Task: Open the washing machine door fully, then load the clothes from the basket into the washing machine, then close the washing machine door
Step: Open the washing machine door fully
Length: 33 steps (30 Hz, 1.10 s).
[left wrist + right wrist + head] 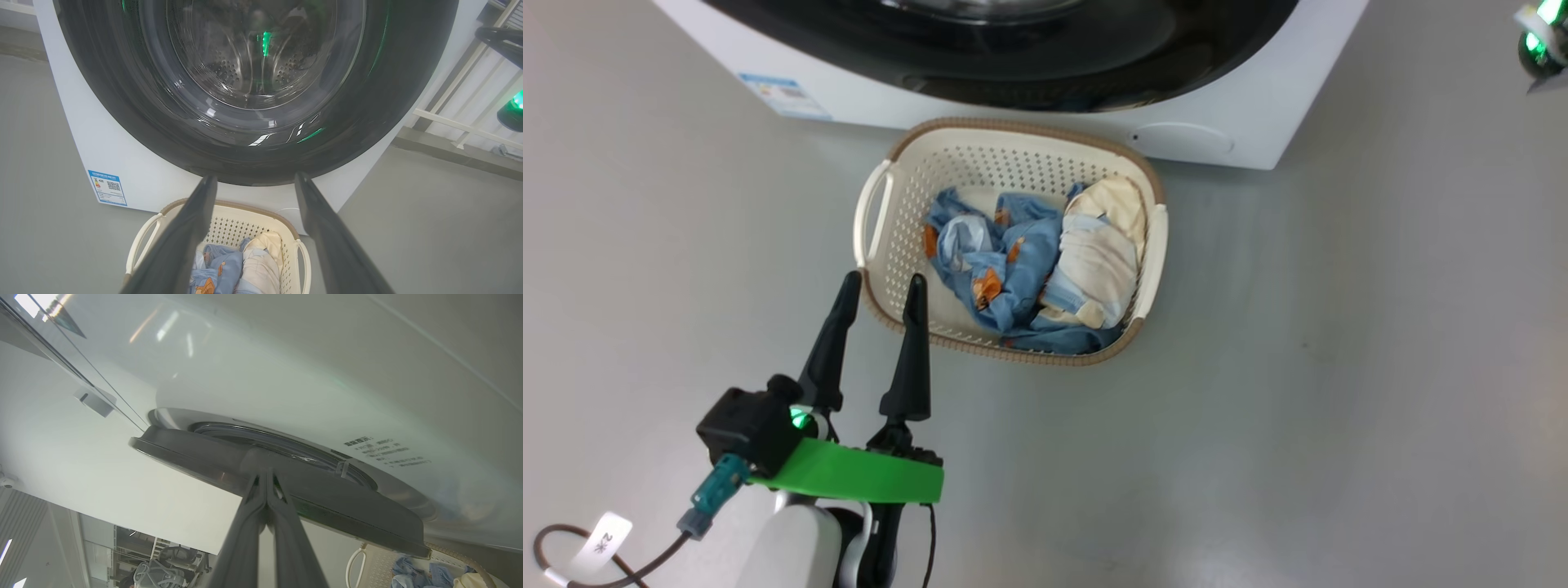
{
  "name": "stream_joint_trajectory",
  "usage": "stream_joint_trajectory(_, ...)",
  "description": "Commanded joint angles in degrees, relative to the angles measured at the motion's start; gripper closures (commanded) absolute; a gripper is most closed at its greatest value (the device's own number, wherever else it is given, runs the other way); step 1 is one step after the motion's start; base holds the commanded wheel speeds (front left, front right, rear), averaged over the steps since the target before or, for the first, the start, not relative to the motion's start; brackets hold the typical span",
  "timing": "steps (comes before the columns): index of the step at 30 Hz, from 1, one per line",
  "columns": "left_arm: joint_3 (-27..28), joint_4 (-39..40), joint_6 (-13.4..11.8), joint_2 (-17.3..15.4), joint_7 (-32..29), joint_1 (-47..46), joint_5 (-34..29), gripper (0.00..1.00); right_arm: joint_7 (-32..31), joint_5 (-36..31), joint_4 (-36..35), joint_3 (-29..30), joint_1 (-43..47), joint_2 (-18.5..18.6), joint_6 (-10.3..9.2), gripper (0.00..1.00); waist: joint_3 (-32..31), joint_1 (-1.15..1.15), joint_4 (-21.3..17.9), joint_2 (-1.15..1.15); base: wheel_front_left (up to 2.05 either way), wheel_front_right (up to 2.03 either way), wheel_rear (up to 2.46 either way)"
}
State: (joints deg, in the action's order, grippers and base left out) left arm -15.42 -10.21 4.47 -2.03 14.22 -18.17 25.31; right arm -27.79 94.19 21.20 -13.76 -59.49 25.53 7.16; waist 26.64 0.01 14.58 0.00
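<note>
The washing machine stands at the top of the head view, its door a glossy black ring around glass. In front of it on the floor sits the basket, holding the clothes: a blue printed piece and a cream cloth. My left gripper hangs open at the basket's near left corner, with nothing between its fingers. From the left wrist, the open gripper faces the door above the basket. My right gripper is shut, its tips just short of the door's dark rim.
Grey floor surrounds the basket on all sides but the one by the machine. A blue label marks the machine's lower left front. Part of my right arm, with a green light, shows at the upper right. A white railing runs to the right of the machine.
</note>
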Motion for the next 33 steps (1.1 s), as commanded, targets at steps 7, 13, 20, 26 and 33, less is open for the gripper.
stream_joint_trajectory(7,0.13,2.81,-0.76,-0.85,0.78,-1.78,1.68,0.0,-2.81,-0.91,0.82,0.13,-4.3,-0.64,0.33,1.0,3.06,-0.01,2.36,0.0,0.0,0.0,0.0)
stream_joint_trajectory(13,-0.96,3.68,-1.07,-0.85,0.78,-2.47,2.5,0.0,-4.62,-2.09,2.29,-0.31,-7.26,-0.93,0.33,1.0,4.87,-0.01,3.52,0.0,0.0,0.0,0.0)
stream_joint_trajectory(20,-1.99,4.25,-1.44,-0.85,0.78,-3.0,3.25,0.0,-6.04,-3.04,3.42,-1.05,-9.26,-1.58,0.33,1.0,5.89,-0.01,4.29,0.0,0.0,0.0,0.0)
stream_joint_trajectory(26,-2.59,4.41,-1.79,-0.85,0.78,-3.31,3.72,0.0,-6.73,-3.6,3.29,-1.64,-9.44,-2.03,0.33,1.0,5.89,-0.01,4.57,0.0,0.0,0.0,0.0)
stream_joint_trajectory(33,-2.74,3.93,-1.84,-0.85,0.78,-3.37,3.7,0.0,-7.56,-4.15,2.81,-3.12,-7.6,-2.9,0.33,1.0,4.63,-0.01,4.34,0.0,0.0,0.0,0.0)
